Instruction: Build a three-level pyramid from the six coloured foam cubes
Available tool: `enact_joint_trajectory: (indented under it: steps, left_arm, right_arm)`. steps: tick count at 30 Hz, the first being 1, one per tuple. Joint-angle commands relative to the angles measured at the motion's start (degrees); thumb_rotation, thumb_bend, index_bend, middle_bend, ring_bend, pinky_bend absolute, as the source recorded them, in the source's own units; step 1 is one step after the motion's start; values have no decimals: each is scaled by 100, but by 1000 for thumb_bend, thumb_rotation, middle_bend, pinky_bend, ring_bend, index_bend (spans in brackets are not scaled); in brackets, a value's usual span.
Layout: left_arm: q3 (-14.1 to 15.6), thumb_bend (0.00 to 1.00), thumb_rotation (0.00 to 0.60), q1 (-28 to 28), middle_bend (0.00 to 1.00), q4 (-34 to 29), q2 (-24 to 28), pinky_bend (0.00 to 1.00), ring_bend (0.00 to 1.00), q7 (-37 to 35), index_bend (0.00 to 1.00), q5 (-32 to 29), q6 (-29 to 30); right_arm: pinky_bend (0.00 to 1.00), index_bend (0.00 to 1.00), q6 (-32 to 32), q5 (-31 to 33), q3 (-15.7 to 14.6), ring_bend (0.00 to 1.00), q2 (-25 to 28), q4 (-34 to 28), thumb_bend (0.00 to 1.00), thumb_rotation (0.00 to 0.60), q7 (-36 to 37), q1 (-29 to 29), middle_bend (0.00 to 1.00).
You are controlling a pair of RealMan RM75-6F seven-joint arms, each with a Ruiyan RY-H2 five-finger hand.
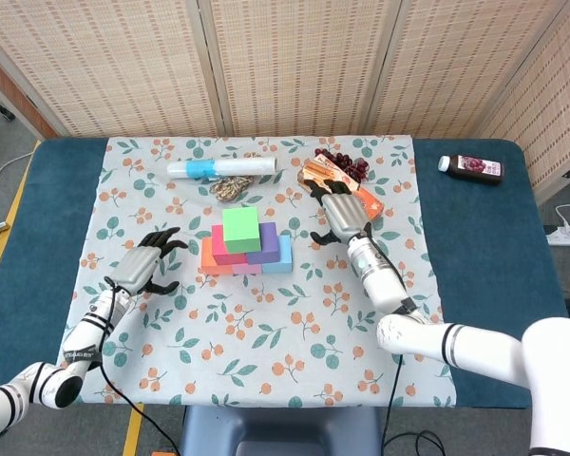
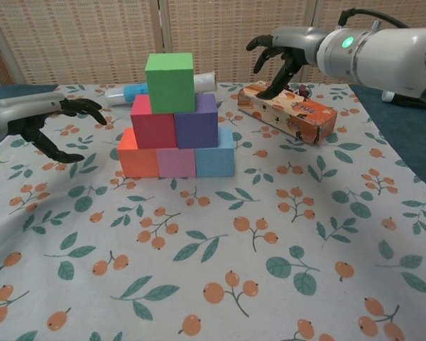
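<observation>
A three-level stack of foam cubes stands mid-table. An orange cube (image 2: 137, 158), a pink cube (image 2: 175, 162) and a light blue cube (image 2: 215, 158) form the bottom row. A magenta cube (image 2: 153, 124) and a purple cube (image 2: 196, 122) sit on them, and a green cube (image 2: 170, 82) (image 1: 241, 229) tops the stack. My left hand (image 2: 55, 124) (image 1: 144, 268) hovers to the left of the stack, fingers spread, empty. My right hand (image 2: 278, 55) (image 1: 341, 217) hangs over the snack box, to the right of the stack, fingers apart, holding nothing.
An orange snack box (image 2: 287, 111) lies right of the stack with dark berries (image 1: 342, 163) behind it. A white and blue tube (image 1: 218, 168) lies at the back. A dark bottle (image 1: 471, 167) lies on the blue table at far right. A floral cloth (image 2: 220, 263) covers the table.
</observation>
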Motion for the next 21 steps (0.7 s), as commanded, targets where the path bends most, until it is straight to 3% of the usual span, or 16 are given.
enact_joint_trajectory:
  steps: [1,11,21]
  left_arm:
    - [-6,292,600,-33,0,20,-33,0,0,1,216,13,-16]
    - [9,294,600,-178,0,100,-205,0,0,-23,214,123,-58]
    - [48,293,600,-257,0,139,-300,0,0,-1,214,168,-80]
  right_arm:
    - [0,0,-91,-87,90,0,-466,553,0,600,67,145,187]
    - [0,0,-569,-218,292,0,-1259,1693,0,600,302,352,185]
    - [0,0,-740,-492,470,0,-1591,2160,0,600,543,385,185]
